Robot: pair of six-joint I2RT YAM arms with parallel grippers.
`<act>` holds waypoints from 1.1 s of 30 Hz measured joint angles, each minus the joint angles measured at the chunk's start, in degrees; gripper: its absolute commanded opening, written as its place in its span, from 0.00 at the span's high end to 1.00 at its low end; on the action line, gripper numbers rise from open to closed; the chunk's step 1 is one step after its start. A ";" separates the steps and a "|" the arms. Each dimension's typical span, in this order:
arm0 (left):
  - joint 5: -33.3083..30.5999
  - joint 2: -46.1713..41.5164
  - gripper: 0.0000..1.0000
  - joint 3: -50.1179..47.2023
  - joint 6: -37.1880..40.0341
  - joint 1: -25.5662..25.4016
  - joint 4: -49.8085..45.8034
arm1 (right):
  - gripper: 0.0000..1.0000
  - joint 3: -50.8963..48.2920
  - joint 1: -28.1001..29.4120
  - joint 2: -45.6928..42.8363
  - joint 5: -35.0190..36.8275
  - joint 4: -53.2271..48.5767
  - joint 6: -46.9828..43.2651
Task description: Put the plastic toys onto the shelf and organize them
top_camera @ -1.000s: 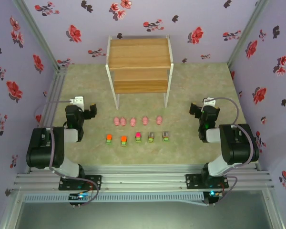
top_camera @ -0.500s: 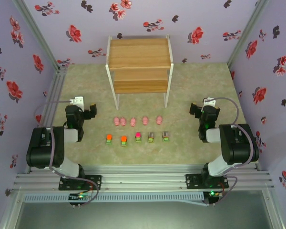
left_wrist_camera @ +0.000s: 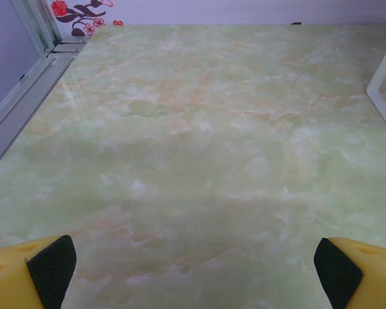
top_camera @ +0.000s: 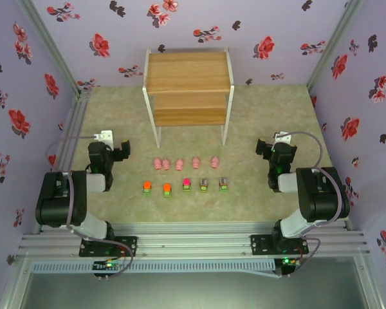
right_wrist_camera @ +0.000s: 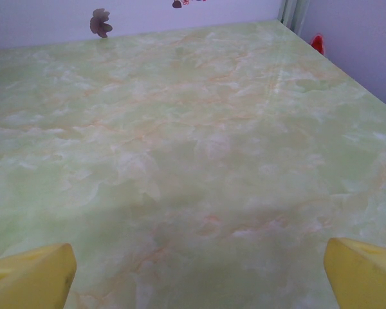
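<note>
Left tool and right tool released — toys, seemingly ten, near shelf.

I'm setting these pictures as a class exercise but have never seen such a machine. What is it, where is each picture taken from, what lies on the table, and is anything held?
Two robot arms, the left arm and the right arm, are bolted at the table's near edge. The wide picture comes from a camera above and behind them. The other two come from wrist cameras, looking past each arm's yellow fingers at the table. Between the arms lie five pink pigs in a row and, nearer the arms' bases, five small blocks. Beyond stands a two-tier wooden shelf with no toys on it. Both arms' jaws are open and hold nothing.
</note>
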 measured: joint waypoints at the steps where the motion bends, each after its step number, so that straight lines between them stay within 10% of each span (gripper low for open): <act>1: 0.00 0.00 0.00 0.00 0.00 0.00 0.00 | 0.01 0.00 0.00 0.00 0.00 0.00 0.00; 18: -10.47 -8.28 0.00 -13.66 -0.17 -3.10 11.89 | 0.01 -3.72 0.00 0.00 -0.04 5.44 -0.17; 26: -23.15 -34.77 0.00 -13.73 0.22 -19.58 1.01 | 0.01 -5.90 1.66 -4.42 2.05 6.67 -0.39; 33: -32.61 -40.19 0.00 -11.34 1.70 -37.07 -9.75 | 0.01 -1.49 5.88 -18.21 14.03 -9.84 2.12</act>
